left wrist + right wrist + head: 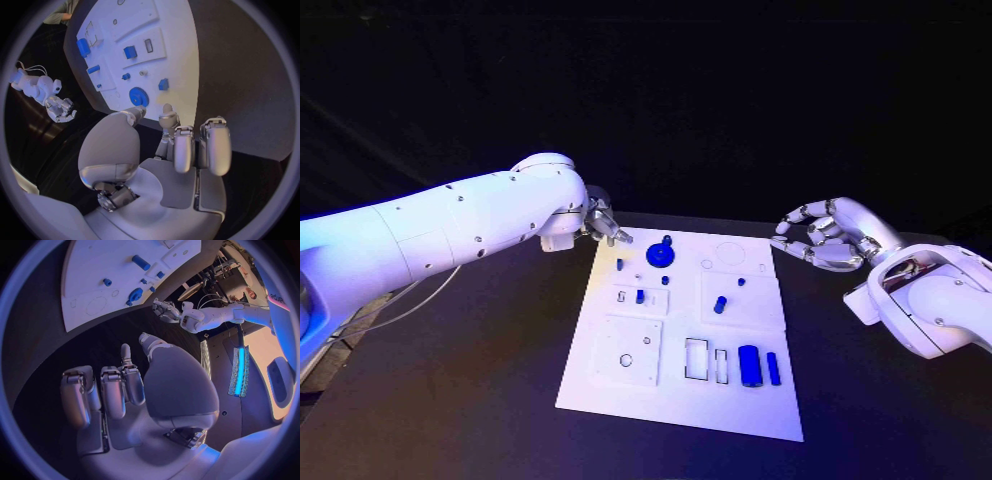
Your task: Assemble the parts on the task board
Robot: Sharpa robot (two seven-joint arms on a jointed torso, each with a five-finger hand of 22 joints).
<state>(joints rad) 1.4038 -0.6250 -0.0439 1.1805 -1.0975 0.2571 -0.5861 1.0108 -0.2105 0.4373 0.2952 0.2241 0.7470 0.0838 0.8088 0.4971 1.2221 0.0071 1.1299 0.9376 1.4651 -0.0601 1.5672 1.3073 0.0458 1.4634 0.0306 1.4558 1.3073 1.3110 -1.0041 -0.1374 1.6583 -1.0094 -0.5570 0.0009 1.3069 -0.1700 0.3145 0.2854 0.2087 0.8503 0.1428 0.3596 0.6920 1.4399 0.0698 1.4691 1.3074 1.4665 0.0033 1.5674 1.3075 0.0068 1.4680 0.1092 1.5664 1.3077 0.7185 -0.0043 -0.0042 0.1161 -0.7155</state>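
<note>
I judge the job barely begun; the board (678,395) lies mid-table; near its right end a cylinder (750,365) and a bar (773,368) lie loose beside empty slots; farther on, small pegs stand; a gear (659,254) sits at the far edge; my left hand (603,224) hovers by it, released; my right hand (822,240), also released, hangs off the board's far right corner.

White rectangular task board (678,400) lies centred on the black worktop (473,400). Left robot hand (604,225) sits at its far-left corner; right robot hand (822,240) beyond its far-right corner.
</note>
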